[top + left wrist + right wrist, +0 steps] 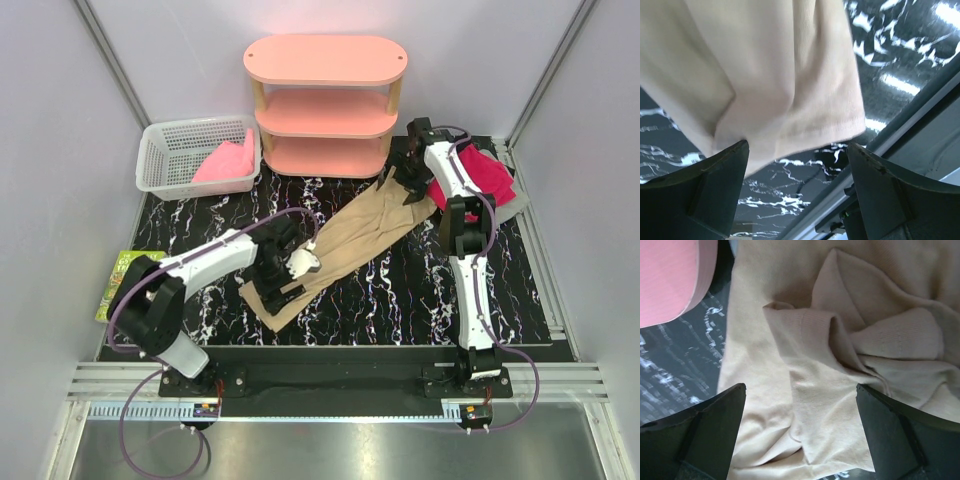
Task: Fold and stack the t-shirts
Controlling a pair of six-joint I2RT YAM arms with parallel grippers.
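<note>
Black white-veined marble tabletop [400, 300] fills my view, with the large tan-beige cloth t-shirt [355, 240] lying bunched diagonally across its middle. I see my left gripper [797, 145] spread wide at the shirt's near end, clamping nothing; my right gripper [801, 387] gapes wide over the crumpled far end, empty.

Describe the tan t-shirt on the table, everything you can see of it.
The tan t-shirt is plain beige, a soft fine-ribbed knit, unfolded and bunched into a long crumpled strip. It lies on the black marbled table, running diagonally from near the left arm to the far right, by the pink shelf. Its near end shows a corner below the left gripper. The far end is heaped in creases under the right gripper. Both sets of jaws stand open, not clamped on it.
</note>
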